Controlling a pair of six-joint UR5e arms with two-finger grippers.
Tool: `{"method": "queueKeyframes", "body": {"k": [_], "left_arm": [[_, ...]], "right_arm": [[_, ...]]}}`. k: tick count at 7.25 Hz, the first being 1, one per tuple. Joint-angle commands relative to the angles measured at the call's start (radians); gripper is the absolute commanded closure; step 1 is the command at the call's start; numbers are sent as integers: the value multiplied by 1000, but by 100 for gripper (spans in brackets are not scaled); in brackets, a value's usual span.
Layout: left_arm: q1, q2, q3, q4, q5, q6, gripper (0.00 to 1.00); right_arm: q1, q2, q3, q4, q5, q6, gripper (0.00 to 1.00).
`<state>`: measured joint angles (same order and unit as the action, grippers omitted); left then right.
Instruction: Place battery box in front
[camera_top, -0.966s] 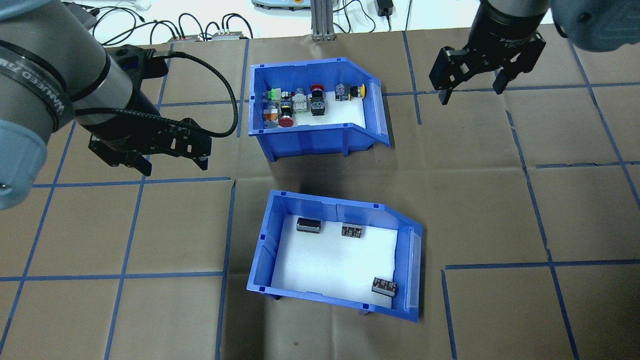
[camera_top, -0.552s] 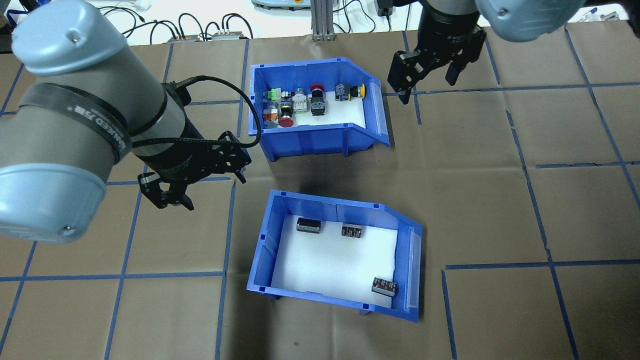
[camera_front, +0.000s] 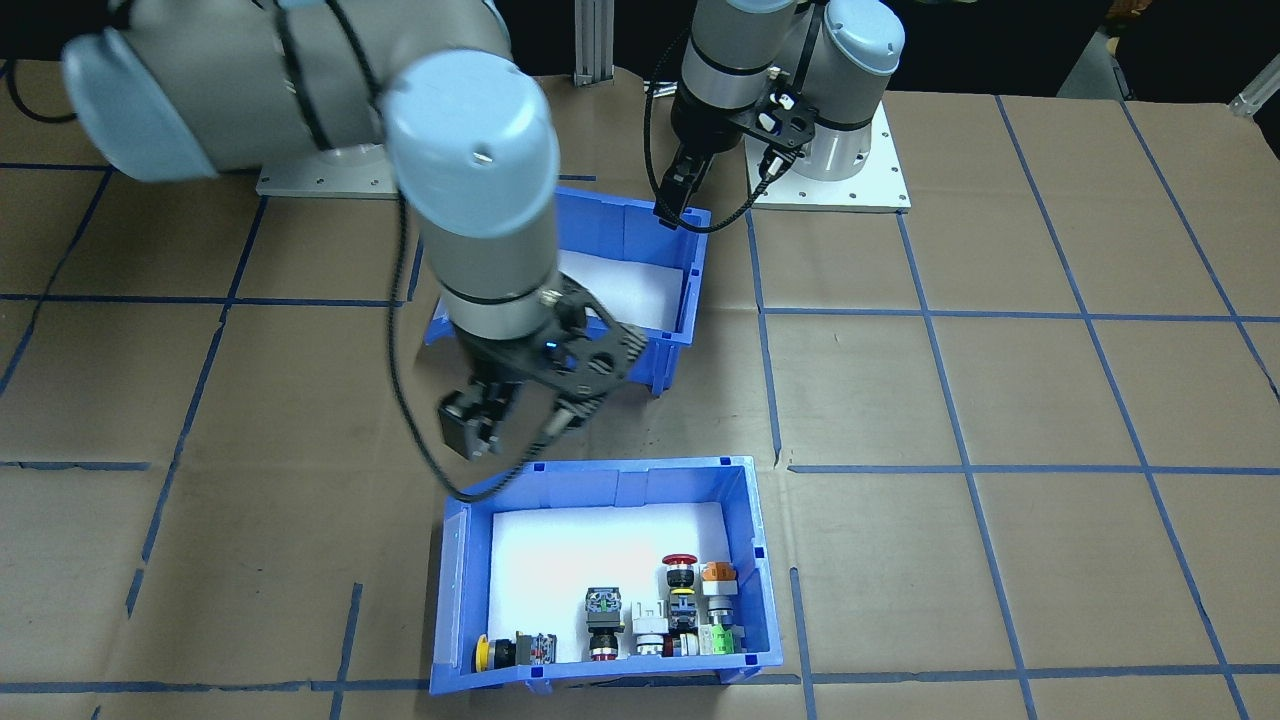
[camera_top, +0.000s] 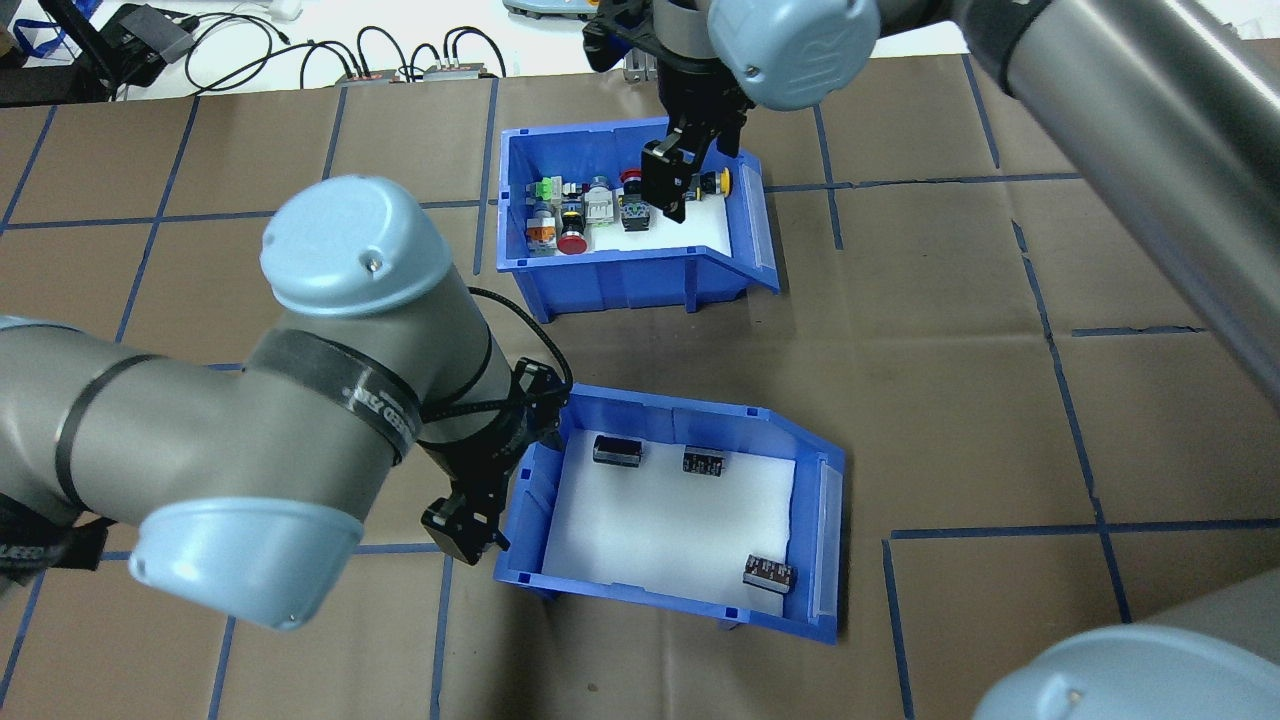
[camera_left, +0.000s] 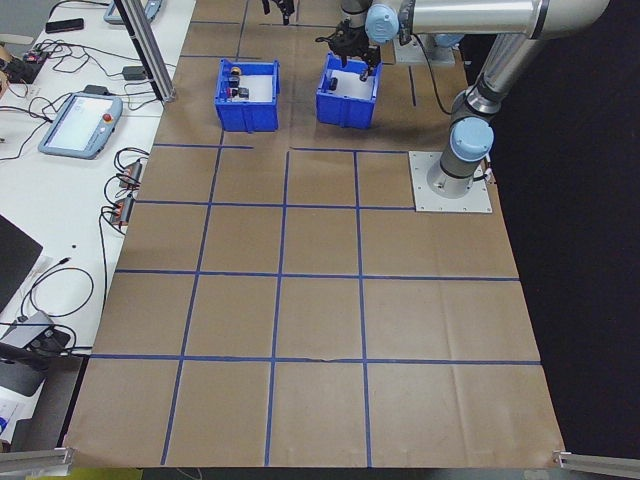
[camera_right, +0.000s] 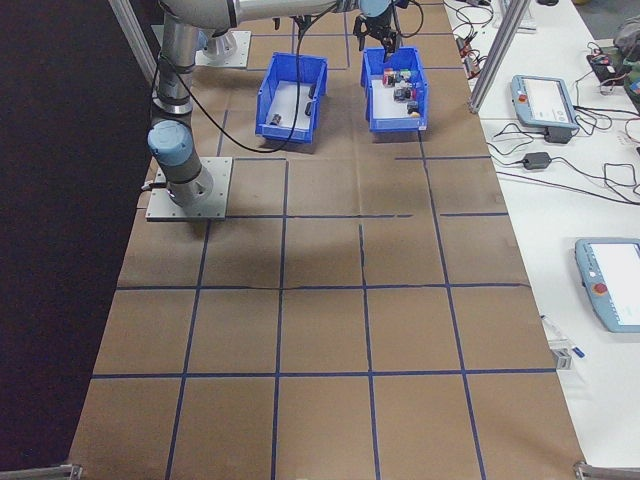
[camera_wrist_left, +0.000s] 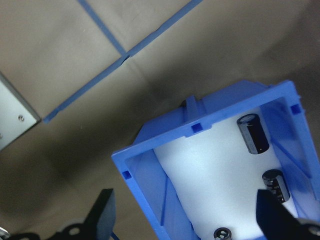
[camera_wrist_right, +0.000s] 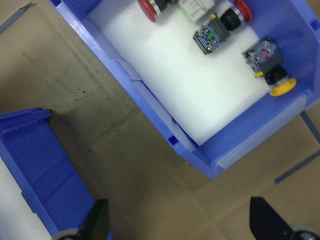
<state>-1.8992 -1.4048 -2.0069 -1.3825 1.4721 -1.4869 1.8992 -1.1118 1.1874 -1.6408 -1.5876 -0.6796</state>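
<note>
The battery box (camera_top: 672, 420) is the blue bin nearer the robot, with white foam and three dark cylinders (camera_top: 617, 449). My left gripper (camera_top: 480, 512) is open at the box's left end. In the left wrist view, one finger (camera_wrist_left: 102, 215) is outside that end wall (camera_wrist_left: 167, 202) and the other is over the foam. The front-facing view shows the left gripper (camera_front: 678, 200) at the battery box's (camera_front: 690, 285) end wall. My right gripper (camera_front: 510, 430) hangs open and empty above the push-button bin.
The other blue bin (camera_top: 620, 280), holding colourful push-buttons, stands farther from the robot. An aluminium post (camera_top: 640, 50), cables and teach pendants (camera_right: 543, 100) lie past the table's far edge. Brown paper with a blue tape grid covers the table.
My left gripper came down from the open table to the battery box's left end wall. The right arm swung left, from the far right to over the push-button bin.
</note>
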Motion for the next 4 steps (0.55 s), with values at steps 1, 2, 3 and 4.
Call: {"method": "queueKeyframes", "body": {"k": [1,2,3,4], "left_arm": [[-79,1,-158,312,-1,-258,1],[-90,1,-221,414,-3,-329,1],[-93,1,-257,453,-9,-372,1],[-93,1,-282,453,-53,-375,1]], "right_arm": [[85,104,-22,-142,-76,-184,0],[96,137,-22,-169,-75,-248,0],[96,151,-23,-186,-75,-292,0],[96,171,-22,-230,-75,-334,0]]}}
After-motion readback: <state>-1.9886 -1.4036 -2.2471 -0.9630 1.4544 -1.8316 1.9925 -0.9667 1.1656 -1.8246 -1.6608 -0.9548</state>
